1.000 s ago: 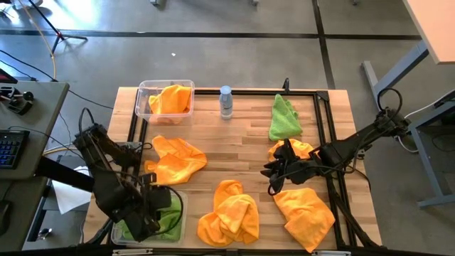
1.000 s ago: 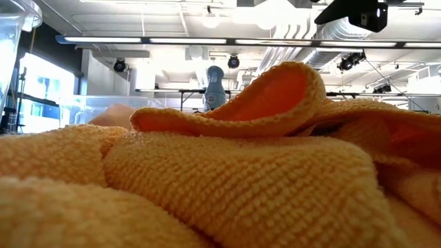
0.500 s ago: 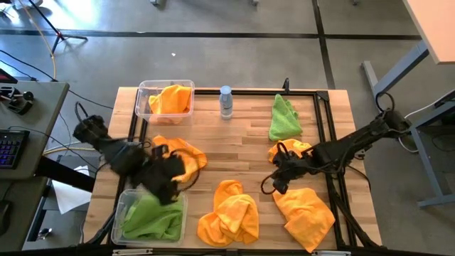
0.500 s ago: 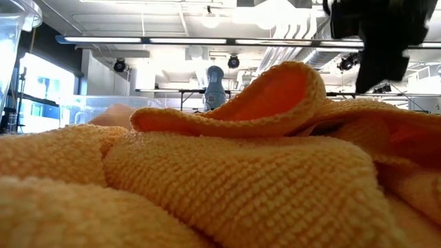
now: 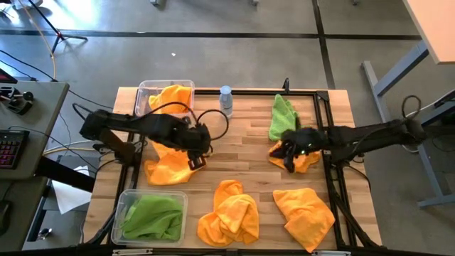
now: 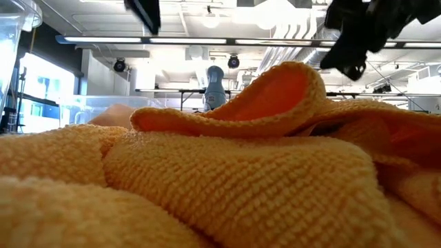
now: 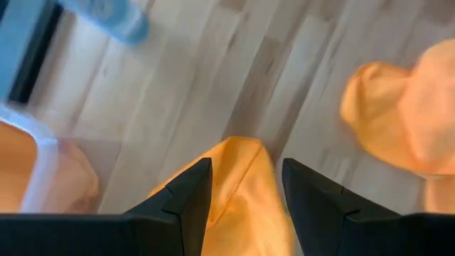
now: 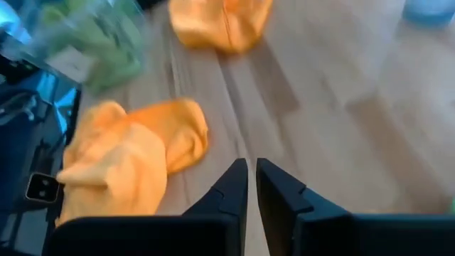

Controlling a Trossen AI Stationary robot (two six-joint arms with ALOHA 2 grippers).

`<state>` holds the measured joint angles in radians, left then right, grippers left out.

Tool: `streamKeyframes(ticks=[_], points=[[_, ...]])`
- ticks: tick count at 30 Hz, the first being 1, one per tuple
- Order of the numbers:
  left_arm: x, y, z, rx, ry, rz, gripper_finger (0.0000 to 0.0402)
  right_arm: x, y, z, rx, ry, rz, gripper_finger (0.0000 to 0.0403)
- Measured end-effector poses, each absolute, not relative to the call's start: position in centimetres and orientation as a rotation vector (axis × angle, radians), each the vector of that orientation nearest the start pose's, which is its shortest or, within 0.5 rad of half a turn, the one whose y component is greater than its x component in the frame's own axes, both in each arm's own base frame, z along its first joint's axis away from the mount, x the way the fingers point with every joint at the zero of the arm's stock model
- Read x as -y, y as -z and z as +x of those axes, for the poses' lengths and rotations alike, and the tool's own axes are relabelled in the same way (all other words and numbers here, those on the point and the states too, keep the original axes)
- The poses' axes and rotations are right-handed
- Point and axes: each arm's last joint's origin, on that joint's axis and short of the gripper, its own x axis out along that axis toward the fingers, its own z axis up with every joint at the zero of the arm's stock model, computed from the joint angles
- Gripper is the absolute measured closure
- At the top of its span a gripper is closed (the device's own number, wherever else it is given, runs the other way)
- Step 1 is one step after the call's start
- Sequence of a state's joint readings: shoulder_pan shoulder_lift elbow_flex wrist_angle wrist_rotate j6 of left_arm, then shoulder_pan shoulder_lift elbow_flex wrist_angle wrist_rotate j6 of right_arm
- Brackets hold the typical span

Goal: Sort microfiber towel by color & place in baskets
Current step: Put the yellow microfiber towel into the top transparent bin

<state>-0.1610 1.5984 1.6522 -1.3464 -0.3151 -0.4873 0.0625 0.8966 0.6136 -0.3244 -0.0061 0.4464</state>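
Note:
Orange and lime microfiber towels lie on the wooden table. My left gripper (image 5: 194,158) (image 7: 245,171) hangs open above the right edge of a crumpled orange towel (image 5: 165,165), which shows below its fingers in the left wrist view (image 7: 242,199). My right gripper (image 5: 287,156) (image 8: 251,167) is shut with nothing between its fingers, over a small orange towel (image 5: 304,155). A green towel (image 5: 284,117) lies just beyond it. The far-left basket (image 5: 146,89) holds an orange towel, and the near-left basket (image 5: 122,203) holds green ones.
A small clear water bottle (image 5: 226,101) stands at the far middle. Two more orange towels lie near the front edge, one in the middle (image 5: 227,217) and one to the right (image 5: 306,210). The low view is filled by orange cloth (image 6: 220,179).
My left gripper has swung from above the near-left basket of green towels toward the far right, across the table, to the orange towel's right edge, staying open. My right gripper has moved from the near-right orange towel toward the far edge, over the small orange towel, and has shut.

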Motion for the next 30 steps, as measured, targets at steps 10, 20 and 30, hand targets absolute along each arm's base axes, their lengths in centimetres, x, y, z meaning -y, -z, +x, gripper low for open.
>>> streamKeyframes(ticks=[10, 20, 30], points=[[2.8, -27.5, 29.7, -1.291, -0.447, -0.315, 0.0244, 0.6, -26.5, 16.5, -0.474, 0.033, 0.356, 0.0375], [0.9, -22.8, 29.3, -1.302, -0.574, -0.648, 0.0244, 0.9, -26.2, 16.3, -0.513, 0.026, 0.343, 0.0375], [0.7, -19.7, 28.5, -1.316, -0.715, -0.761, 0.0244, 0.9, -25.8, 16.1, -0.561, 0.033, 0.348, 0.0375]])
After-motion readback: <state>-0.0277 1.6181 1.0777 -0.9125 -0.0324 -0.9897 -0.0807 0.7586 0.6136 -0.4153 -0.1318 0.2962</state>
